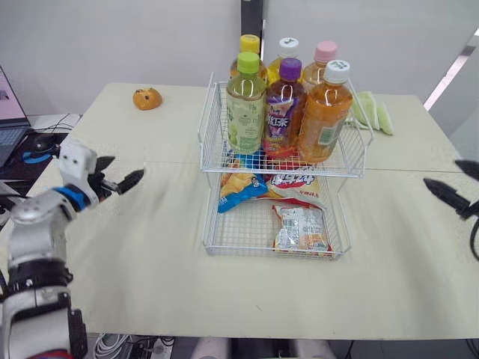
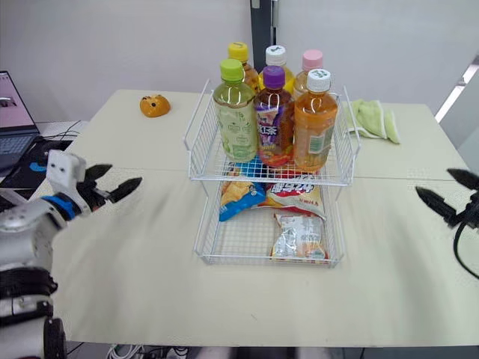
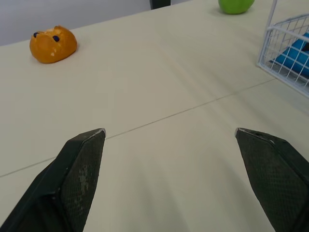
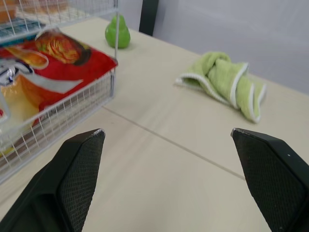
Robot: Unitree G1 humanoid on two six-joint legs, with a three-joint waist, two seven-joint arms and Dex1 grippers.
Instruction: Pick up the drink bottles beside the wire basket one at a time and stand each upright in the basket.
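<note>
We're getting bright, even, diffuse light, seemingly from above, w/ no hard shadows. The table [image 2: 135, 262] is reflecting softly, no glare patches. We're seeing just a faint shadow under the wire basket [image 2: 247, 260] & small highlights on the bottles [image 2: 273, 112]. The wall [image 2: 112, 45] behind is showing flat pale grey.

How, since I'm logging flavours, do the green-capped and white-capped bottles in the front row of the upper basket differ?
The green-capped bottle holds a pale green drink, the white-capped bottle an amber one. The green-capped bottle's label is light green, the white-capped bottle's orange. The green-capped bottle stands at the row's left end, the white-capped bottle at its right. Both stand upright in the upper basket, alike in shape.
</note>
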